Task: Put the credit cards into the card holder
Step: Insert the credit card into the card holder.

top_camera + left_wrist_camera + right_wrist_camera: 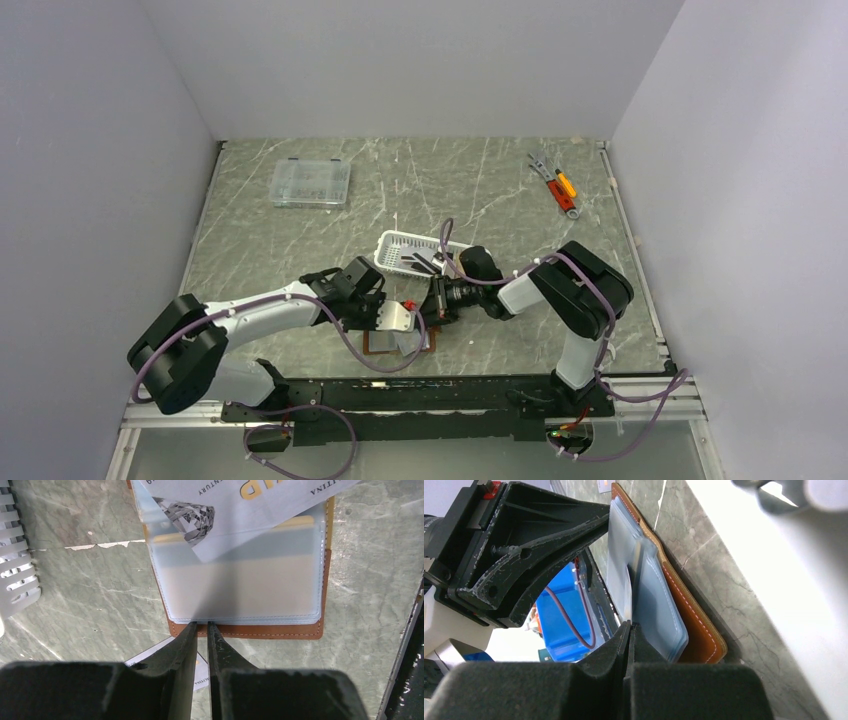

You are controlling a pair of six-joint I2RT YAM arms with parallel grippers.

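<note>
The brown card holder (372, 348) lies open near the table's front edge, its clear sleeves up (250, 630) (689, 625). My left gripper (201, 626) (388, 318) is nearly shut at the sleeves' near edge and appears to pinch one clear sleeve, lifting it off the others. A grey-white credit card (240, 515) (400, 318) with a diamond picture slants into the sleeves from the far side. My right gripper (629, 625) (432, 305) is shut, seemingly on that card, which shows edge-on between the sleeves. Another pale card (145, 657) lies on the table under my left fingers.
A white slotted basket (400, 252) (17, 580) stands just behind the grippers. A clear compartment box (310, 183) sits at the back left and small hand tools (555, 185) at the back right. The black base rail (405, 670) runs along the table's front edge.
</note>
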